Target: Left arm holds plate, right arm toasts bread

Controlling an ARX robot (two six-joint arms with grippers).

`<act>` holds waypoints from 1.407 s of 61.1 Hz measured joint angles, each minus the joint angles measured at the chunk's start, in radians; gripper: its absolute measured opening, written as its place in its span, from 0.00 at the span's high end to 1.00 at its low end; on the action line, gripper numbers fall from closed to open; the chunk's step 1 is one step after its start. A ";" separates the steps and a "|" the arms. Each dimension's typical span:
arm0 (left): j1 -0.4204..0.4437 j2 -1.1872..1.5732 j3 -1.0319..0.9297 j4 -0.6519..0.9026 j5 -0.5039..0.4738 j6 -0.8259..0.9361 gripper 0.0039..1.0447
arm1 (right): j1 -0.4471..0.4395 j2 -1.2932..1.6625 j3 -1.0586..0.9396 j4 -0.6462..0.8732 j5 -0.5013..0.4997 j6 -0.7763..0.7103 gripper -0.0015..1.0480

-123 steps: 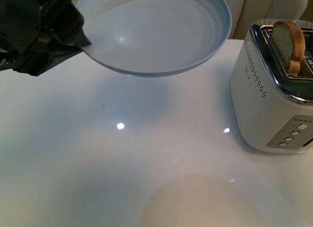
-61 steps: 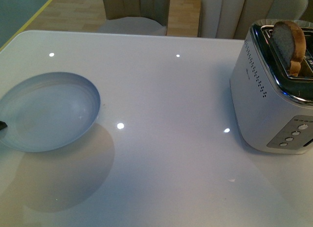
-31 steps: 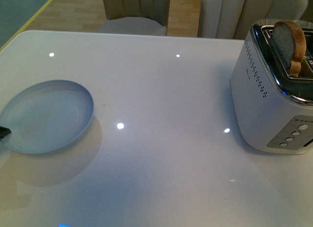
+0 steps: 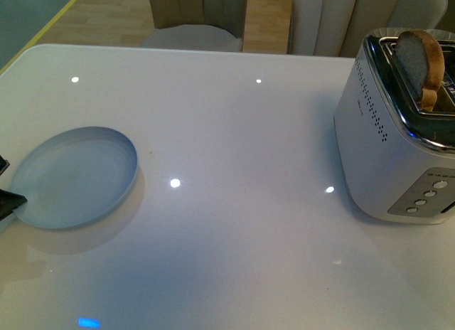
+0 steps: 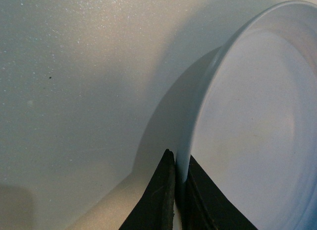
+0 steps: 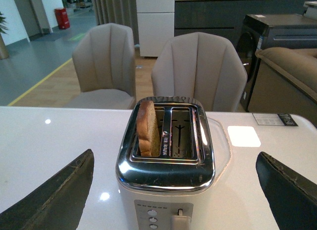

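- The left gripper point(image 4: 6, 195) is cut off by the front view's edge; only dark tips are seen.
- The bread's point(image 4: 419, 63) lower part is hidden inside the toaster point(image 4: 387, 152), itself cropped at the edge.
- The toaster's button markings are too small to be read.

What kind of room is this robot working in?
Probably a showroom or open-plan dining area: a glossy white table with a toaster, upholstered chairs behind it, and appliances and a sofa further back.
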 joint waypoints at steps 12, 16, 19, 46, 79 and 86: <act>0.006 0.006 0.005 -0.001 -0.001 -0.004 0.98 | 0.000 0.000 0.000 0.000 0.000 0.000 0.08; 0.005 0.006 0.005 -0.001 -0.001 -0.005 0.98 | 0.000 0.000 0.000 0.000 0.000 0.000 0.08; 0.005 0.006 0.005 -0.001 -0.001 -0.005 0.98 | 0.000 0.000 0.000 0.000 0.000 0.000 0.08; -0.009 -0.038 -0.019 0.005 0.003 -0.013 0.39 | 0.000 0.000 0.000 0.000 0.000 0.000 0.08; -0.085 -0.520 -0.235 -0.024 0.036 -0.033 0.07 | 0.000 0.000 0.000 0.000 0.000 0.000 0.08; -0.124 -0.689 -0.318 -0.042 0.033 -0.068 0.07 | 0.000 0.000 0.000 0.000 0.000 0.000 0.08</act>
